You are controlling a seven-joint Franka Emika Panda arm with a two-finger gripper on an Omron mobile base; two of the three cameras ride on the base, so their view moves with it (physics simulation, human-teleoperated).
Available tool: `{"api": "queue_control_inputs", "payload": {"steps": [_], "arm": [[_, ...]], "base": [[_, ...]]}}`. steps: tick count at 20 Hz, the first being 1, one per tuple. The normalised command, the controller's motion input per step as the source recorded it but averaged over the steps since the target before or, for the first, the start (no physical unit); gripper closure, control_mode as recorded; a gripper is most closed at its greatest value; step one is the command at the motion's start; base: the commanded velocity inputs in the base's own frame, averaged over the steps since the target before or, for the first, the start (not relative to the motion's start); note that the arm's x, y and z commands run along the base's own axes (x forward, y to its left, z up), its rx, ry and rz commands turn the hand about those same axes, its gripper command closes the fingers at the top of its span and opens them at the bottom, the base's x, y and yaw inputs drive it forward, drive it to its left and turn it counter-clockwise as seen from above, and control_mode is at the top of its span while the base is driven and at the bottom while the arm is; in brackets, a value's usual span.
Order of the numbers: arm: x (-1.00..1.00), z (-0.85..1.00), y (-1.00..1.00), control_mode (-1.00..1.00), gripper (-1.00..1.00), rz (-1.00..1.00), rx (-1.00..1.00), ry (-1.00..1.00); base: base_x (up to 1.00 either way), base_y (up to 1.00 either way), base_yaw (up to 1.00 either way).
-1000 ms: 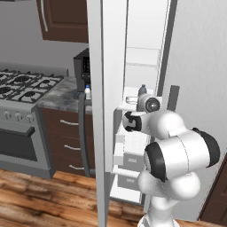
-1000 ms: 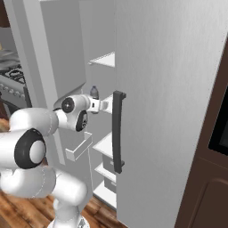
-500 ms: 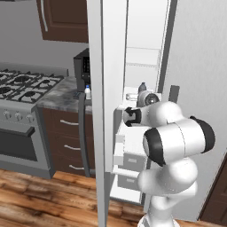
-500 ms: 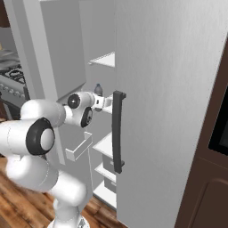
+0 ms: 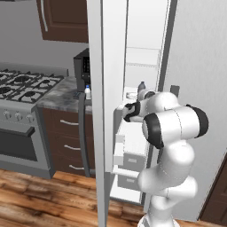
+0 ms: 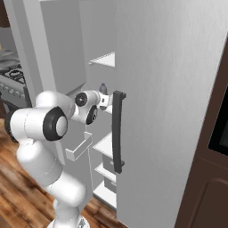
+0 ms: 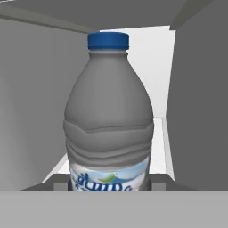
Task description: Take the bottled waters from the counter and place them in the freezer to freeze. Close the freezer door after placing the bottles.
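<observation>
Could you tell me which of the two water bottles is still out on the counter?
The milky white bottle, standing on the counter beside the coffee machine. The greyish bottle is already inside the freezer, at the pincer.

Gas stove [image 5: 20, 86] left; coffee machine [image 5: 82, 68] on stone top; wood floor [image 5: 40, 197].

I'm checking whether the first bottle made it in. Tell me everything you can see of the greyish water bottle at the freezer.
The greyish bottle is slim, semi-clear plastic with a blue screw cap, ribbed waist and a white-and-blue label low on its body. It stands upright, close in front of the hand camera, between the freezer's white walls. In the base views its cap and neck rise just past the end effector, which is shut on it. Its base is hidden, so whether it rests on a shelf is unclear.
</observation>
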Motion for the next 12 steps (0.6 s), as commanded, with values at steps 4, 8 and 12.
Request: {"api": "queue_control_inputs", "payload": {"steps": [4, 8, 12], "arm": [[0.15, -0.09, 0.01, -1.00, 1.00, -0.01, -0.01, 0.00], [0.14, 0.00, 0.08, -1.00, 1.00, 0.00, 0.00, 0.00], [0.25, 0.00, 0.02, -1.00, 1.00, 0.00, 0.00, 0.00]], "base": [[0.00, 0.00, 0.00], [0.00, 0.00, 0.00], [0.00, 0.00, 0.00]]}}
